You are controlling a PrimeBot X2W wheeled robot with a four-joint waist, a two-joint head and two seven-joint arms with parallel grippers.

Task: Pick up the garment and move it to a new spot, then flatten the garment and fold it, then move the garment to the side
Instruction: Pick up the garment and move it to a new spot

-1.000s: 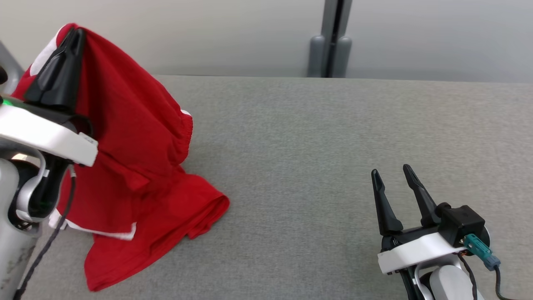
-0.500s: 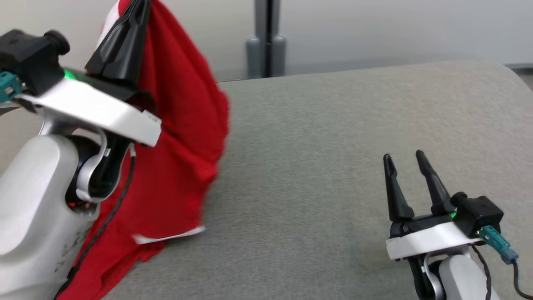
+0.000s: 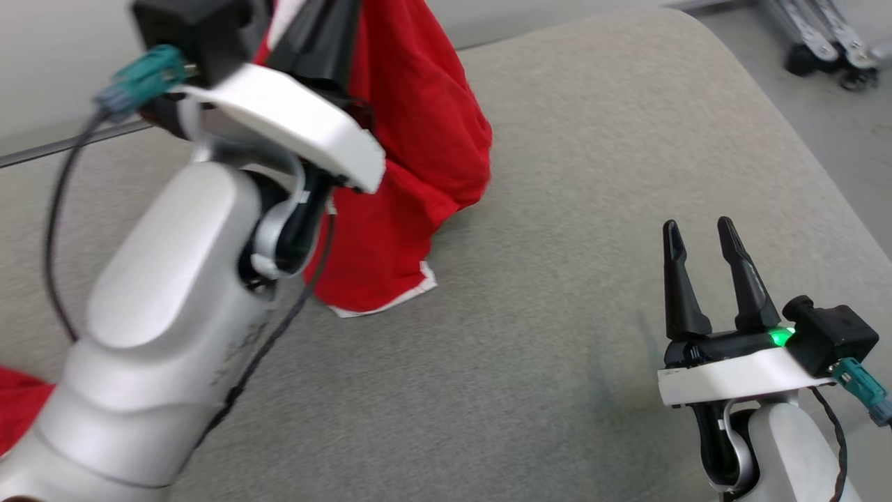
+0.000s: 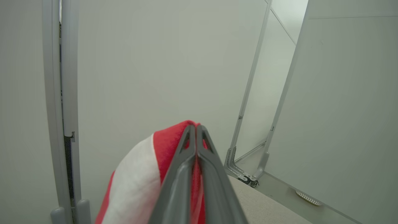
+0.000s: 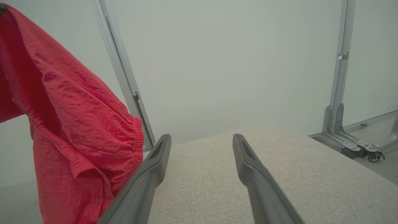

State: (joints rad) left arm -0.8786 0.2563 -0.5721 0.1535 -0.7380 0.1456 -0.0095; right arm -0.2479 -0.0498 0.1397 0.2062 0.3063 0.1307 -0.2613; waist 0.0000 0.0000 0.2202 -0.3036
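The garment [image 3: 418,132] is red cloth with white trim. It hangs from my left gripper [image 4: 196,126], which is raised at the top left of the head view and shut on the cloth's upper fold. The white-trimmed hem [image 3: 390,298] reaches down to the grey padded table [image 3: 557,328]; I cannot tell whether it touches. In the right wrist view the garment [image 5: 77,124] hangs at the left, apart from my right gripper [image 5: 200,137]. My right gripper [image 3: 697,224] stands open and empty low at the right, fingers pointing up.
The table's rounded right edge [image 3: 780,118] drops to a grey floor, where a wheeled metal frame foot [image 3: 815,45] stands. Pale partition walls [image 4: 174,62] rise behind. A patch of red cloth [image 3: 17,408] shows at the lower left, behind my left forearm.
The head view has swung, shifting the whole picture. The garment, earlier further left, still hangs from my shut left gripper. My right gripper stays open.
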